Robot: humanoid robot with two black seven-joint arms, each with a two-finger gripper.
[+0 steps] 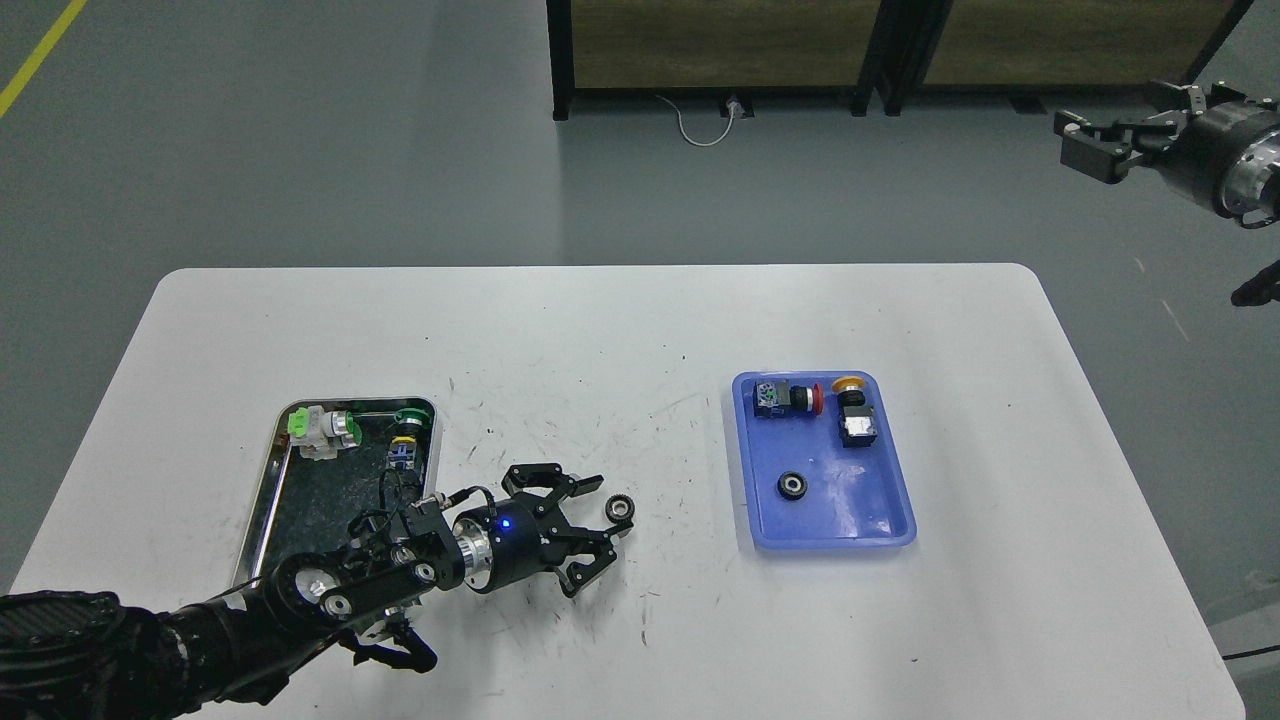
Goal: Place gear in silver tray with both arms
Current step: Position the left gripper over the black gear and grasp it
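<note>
A small black gear [621,508] lies on the white table, right of the silver tray [262,490]. My left gripper [609,507] is open and low over the table, with one finger behind the gear and one in front of it. I cannot tell whether the fingers touch the gear. My right gripper [1085,145] hangs high at the far right, beyond the table over the floor. It looks open and empty.
The silver tray holds a green-and-white switch [320,428], a green button [410,415] and a small blue part [403,452] at its far end. A blue plastic tray [860,510] on the right holds a black ring [792,486], a red button [800,398] and a yellow button [850,405].
</note>
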